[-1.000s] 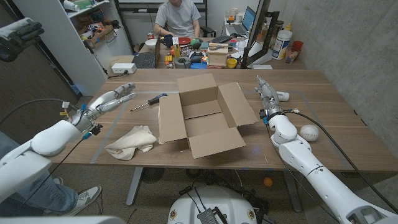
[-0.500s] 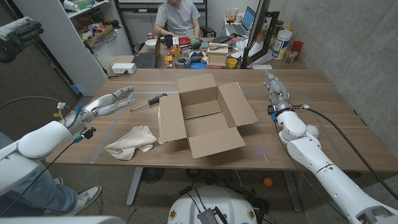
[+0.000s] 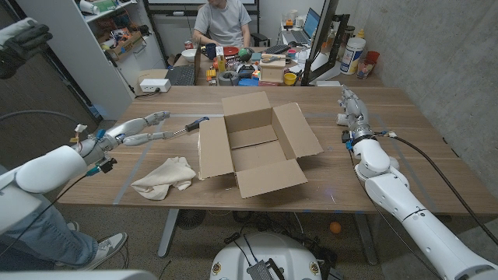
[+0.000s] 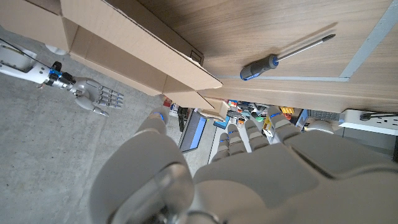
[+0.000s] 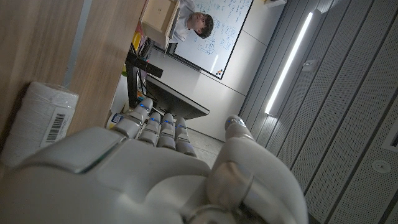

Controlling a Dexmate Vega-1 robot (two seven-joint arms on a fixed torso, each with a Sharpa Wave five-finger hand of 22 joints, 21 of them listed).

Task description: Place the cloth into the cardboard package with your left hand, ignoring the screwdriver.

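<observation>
A crumpled beige cloth (image 3: 165,177) lies on the wooden table near its front edge, left of the open cardboard package (image 3: 257,144). My left hand (image 3: 145,128) hovers beyond the cloth, open, with fingers stretched toward the blue-handled screwdriver (image 3: 187,127); it holds nothing. In the left wrist view the screwdriver (image 4: 283,59) lies past my left hand (image 4: 236,168), with the package wall (image 4: 124,46) beside it. My right hand (image 3: 352,110) stands open at the table's right side, apart from the package, next to a small white roll (image 3: 342,119).
The white roll (image 5: 40,121) with a barcode lies close by my right hand (image 5: 161,162). A person sits at a cluttered desk (image 3: 249,66) behind the table. A white shelf (image 3: 93,47) stands at the back left. The package's flaps spread outward.
My right hand has moved to the right and farther back, away from the package. My left arm has drawn leftward, its fingers now reaching toward the screwdriver. Cloth and package are unmoved.
</observation>
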